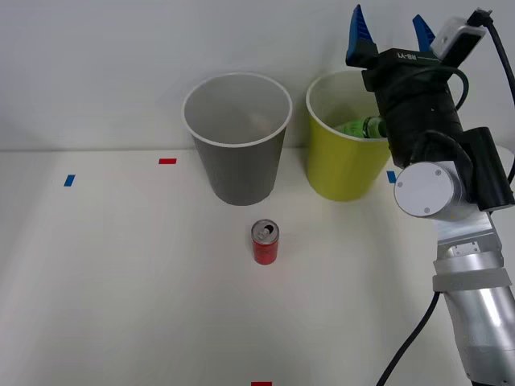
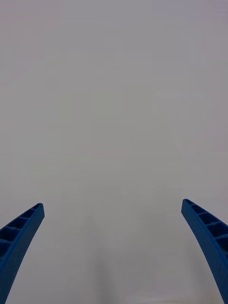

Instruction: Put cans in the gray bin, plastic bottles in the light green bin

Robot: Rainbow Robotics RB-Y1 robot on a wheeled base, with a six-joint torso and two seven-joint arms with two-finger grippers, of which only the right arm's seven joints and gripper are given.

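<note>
The gray bin (image 1: 236, 141) stands on the table (image 1: 121, 281) just beside the light green bin (image 1: 344, 137), which holds a green bottle (image 1: 358, 128). We should lower the spread, empty gripper (image 1: 388, 36) squarely over the upright red can (image 1: 265, 242) near the gray bin. Our wrist view gives the fingers (image 2: 19, 237) wide apart against blank wall.

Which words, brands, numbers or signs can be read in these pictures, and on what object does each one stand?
White lettering on the black body of the right gripper: present, but too small to read with certainty.
Red can: no legible print; its side is plain red from this angle.
Green bottle inside the light green bin: no label text can be read.
Gray bin: no markings.
Red and blue tape marks on the table: plain, without text.
</note>
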